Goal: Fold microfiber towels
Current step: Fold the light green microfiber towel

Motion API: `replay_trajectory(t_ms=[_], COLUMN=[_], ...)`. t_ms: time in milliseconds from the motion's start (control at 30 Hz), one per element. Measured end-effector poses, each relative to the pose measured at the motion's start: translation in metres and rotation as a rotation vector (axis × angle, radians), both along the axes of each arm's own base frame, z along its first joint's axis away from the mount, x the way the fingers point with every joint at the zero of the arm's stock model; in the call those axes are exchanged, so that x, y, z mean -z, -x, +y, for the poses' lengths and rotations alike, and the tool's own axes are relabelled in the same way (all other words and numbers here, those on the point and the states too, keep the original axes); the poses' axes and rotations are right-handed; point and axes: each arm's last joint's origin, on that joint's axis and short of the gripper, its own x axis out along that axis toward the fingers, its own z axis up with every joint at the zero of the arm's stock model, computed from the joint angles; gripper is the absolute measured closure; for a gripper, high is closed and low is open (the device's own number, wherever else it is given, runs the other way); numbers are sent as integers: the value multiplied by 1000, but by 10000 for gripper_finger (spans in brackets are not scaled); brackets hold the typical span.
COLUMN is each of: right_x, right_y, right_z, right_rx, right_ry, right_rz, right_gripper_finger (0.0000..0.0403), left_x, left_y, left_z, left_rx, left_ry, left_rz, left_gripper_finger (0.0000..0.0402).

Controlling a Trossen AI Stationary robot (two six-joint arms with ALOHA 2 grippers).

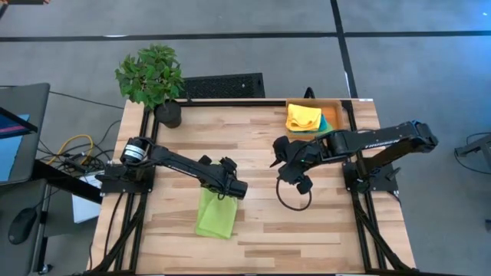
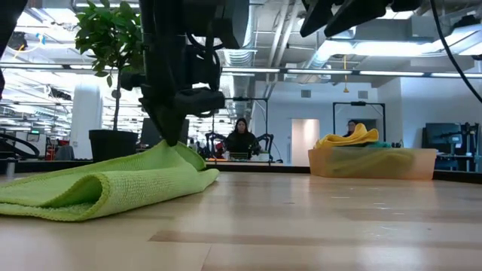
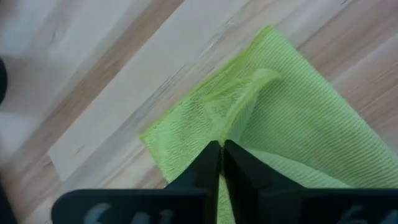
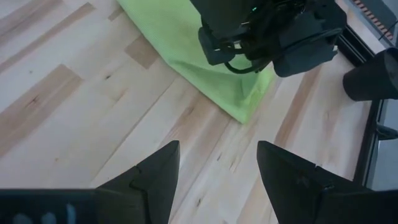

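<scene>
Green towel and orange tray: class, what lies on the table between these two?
In the high view, the right hand hangs above the stretch between the green towel and the orange tray; the table itself looks bare there.

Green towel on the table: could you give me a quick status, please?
Left hand pinched shut on green towel. Right hand open, hovering clear. Nothing in the way.

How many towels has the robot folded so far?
None finished. The green towel lies doubled on the table, and the left gripper pinches its edge, mid-fold. The yellow towel sits bunched in the orange tray, waiting. The right gripper hangs open.
</scene>
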Motion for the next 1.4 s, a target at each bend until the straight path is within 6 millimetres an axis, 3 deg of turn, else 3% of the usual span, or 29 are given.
replay_trajectory(t_ms=[400, 700, 1167, 1400], right_x=[1, 1, 2, 5], right_y=[2, 2, 3, 6], right_z=[0, 0, -1, -1], right_rx=[7, 7, 7, 8], right_ry=[-1, -1, 2, 9], right_rz=[22, 23, 40, 81], right_gripper_finger=[163, 163, 163, 163], left_x=[-6, -4, -5, -33], left_y=[26, 21, 24, 26], left_z=[4, 2, 6, -13], left_rx=[-134, -86, -102, -89], left_ry=[-30, 21, 107, 32], left_rz=[222, 210, 273, 286], left_gripper_finger=[401, 391, 295, 276])
